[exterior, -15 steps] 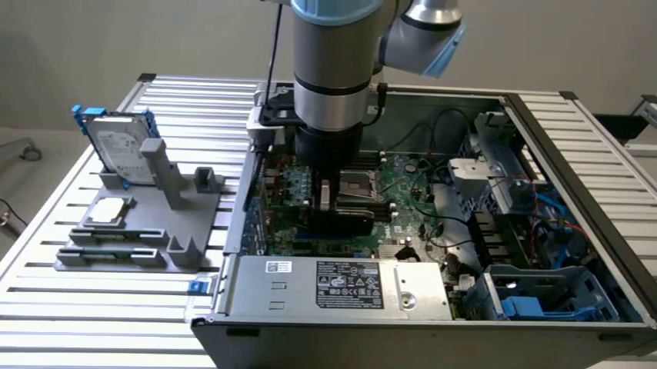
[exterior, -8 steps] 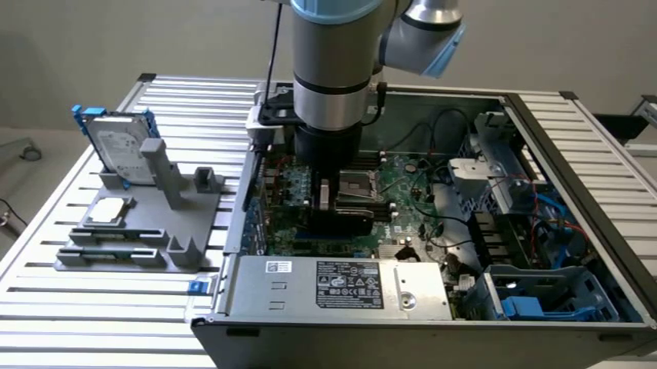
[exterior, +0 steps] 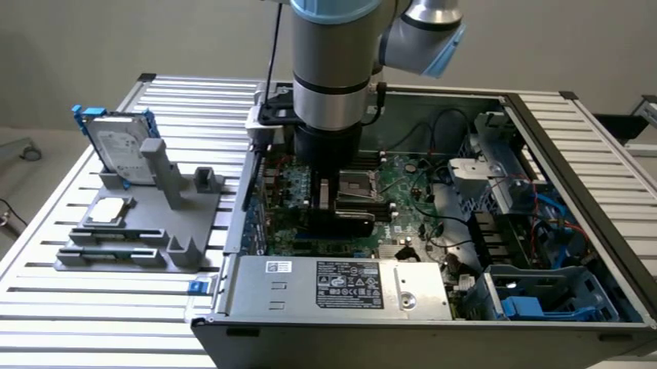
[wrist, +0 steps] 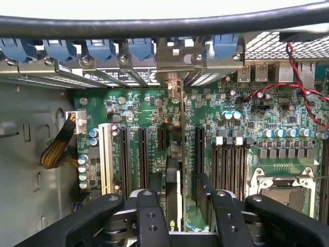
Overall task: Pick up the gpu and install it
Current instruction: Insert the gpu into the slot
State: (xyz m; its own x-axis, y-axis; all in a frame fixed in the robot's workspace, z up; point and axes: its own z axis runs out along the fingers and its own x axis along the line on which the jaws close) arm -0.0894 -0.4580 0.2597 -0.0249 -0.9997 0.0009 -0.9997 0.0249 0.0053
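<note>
The gpu (wrist: pixel 174 180) shows edge-on as a thin card standing upright in a motherboard slot (wrist: pixel 162 139). Its silver end bracket (wrist: pixel 172 64) sits against the case's rear slot wall. My gripper (wrist: pixel 187 203) straddles the card, and its black fingers (wrist: pixel 149 216) stand apart from the card on either side, so it is open and holds nothing. In the exterior view the arm (exterior: pixel 328 69) reaches straight down into the open computer case (exterior: pixel 575 231), over the green motherboard (exterior: pixel 411 192).
A silver hard drive with a blue frame (exterior: pixel 121 150) stands on a grey fixture (exterior: pixel 134 231) at the exterior view's left. The power supply (exterior: pixel 339 284) fills the case's near side. The CPU socket (wrist: pixel 285 190), red and black wires (wrist: pixel 303 98) and a braided cable (wrist: pixel 56 149) lie near the slots.
</note>
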